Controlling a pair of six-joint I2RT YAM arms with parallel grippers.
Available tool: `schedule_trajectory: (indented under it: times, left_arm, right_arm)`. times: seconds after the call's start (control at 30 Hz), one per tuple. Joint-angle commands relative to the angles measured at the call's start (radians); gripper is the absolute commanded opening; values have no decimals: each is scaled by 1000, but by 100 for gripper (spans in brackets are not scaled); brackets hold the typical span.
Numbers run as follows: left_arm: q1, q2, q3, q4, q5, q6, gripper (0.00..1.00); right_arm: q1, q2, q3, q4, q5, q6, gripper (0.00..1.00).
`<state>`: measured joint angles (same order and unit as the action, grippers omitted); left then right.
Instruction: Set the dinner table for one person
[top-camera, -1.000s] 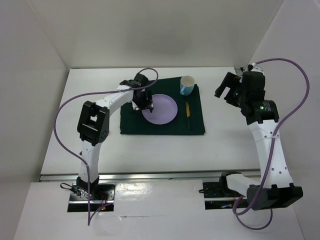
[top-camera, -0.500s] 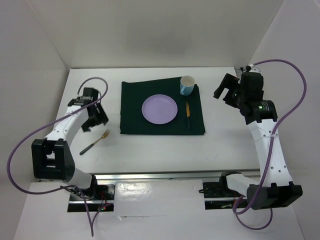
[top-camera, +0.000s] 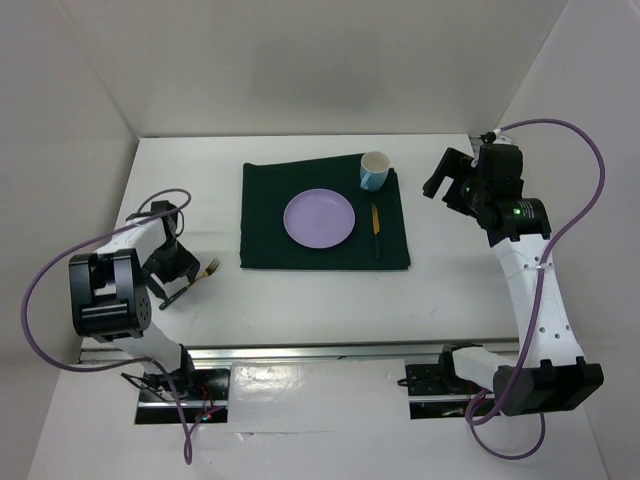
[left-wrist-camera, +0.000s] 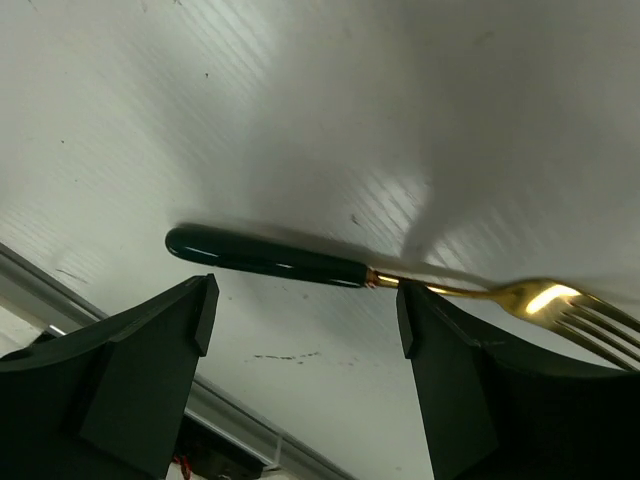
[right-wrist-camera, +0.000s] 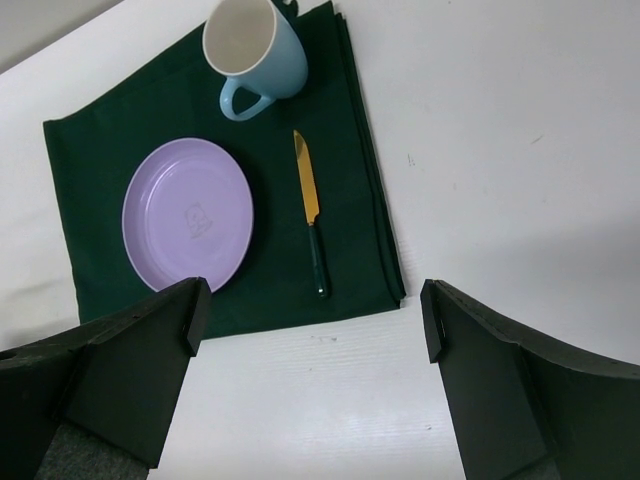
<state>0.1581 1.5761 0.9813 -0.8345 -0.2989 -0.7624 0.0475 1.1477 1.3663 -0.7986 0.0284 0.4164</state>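
Hovering my left gripper (left-wrist-camera: 305, 302), jaws spread wide, over the green-handled fork (left-wrist-camera: 270, 258) lying on the dinner table (top-camera: 330, 300) left of the green mat (top-camera: 260, 235), I hold the right gripper (right-wrist-camera: 312, 300) spread too.

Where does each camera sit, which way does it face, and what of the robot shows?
Top external: above and behind both arms, which show whole, looking down on the flat white tabletop.
Left wrist: on the left gripper, facing down at a gold fork with dark green handle; open fingers frame it.
Right wrist: on the right gripper, looking down at the dark green cloth mat, purple plate, blue mug, gold-bladed knife; open fingers below.
Shared: top and right wrist, the mat setting; top and left wrist, the fork.
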Motion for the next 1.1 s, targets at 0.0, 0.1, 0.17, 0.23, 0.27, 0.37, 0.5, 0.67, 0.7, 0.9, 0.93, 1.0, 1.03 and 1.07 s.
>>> schedule_trajectory:
  times: [0.0, 0.1, 0.17, 0.23, 0.27, 0.37, 0.5, 0.67, 0.7, 0.9, 0.93, 1.0, 1.03, 1.07]
  left_arm:
    - [27, 44, -10, -3, 27, -2, 90]
    - [40, 56, -10, 6, 41, -2, 90]
    - [61, 91, -1, 18, 50, -2, 90]
    - [77, 117, 40, 18, 61, -2, 90]
    - [92, 146, 54, 18, 76, -2, 90]
    - [92, 182, 102, 28, 87, -2, 89]
    - [92, 226, 138, 28, 96, -2, 88]
    - [101, 255, 161, 64, 145, 18, 85]
    - [101, 256, 161, 64, 170, 29, 85]
    - [81, 224, 232, 52, 140, 47, 86]
    - [71, 211, 232, 52, 130, 67, 87]
    - [61, 182, 263, 43, 130, 98, 91]
    - [61, 173, 263, 25, 139, 121, 91]
    - [51, 159, 276, 15, 139, 121, 93]
  right_arm:
    - [-5, -32, -9, 35, 10, -18, 100]
    - [-5, -45, -22, 35, 10, -18, 100]
    - [-5, -45, -22, 35, 1, -18, 100]
    - [-5, -36, -22, 35, 1, -18, 100]
    - [-5, -36, -12, 35, 10, -18, 100]
    - [-5, -36, -12, 35, 19, -18, 100]
    - [-5, -36, -21, 35, 19, -18, 100]
    - [-5, -36, -21, 35, 19, -18, 100]
    - [-5, -26, -21, 26, 19, -18, 100]
    - [-5, -17, -21, 25, 1, -8, 100]
    - [-5, -17, -21, 35, 1, -8, 100]
    - [-5, -17, -32, 35, -8, 1, 100]
    - [-5, -17, -32, 35, -8, 1, 100]
    - [-5, -17, -41, 35, -8, 1, 100]
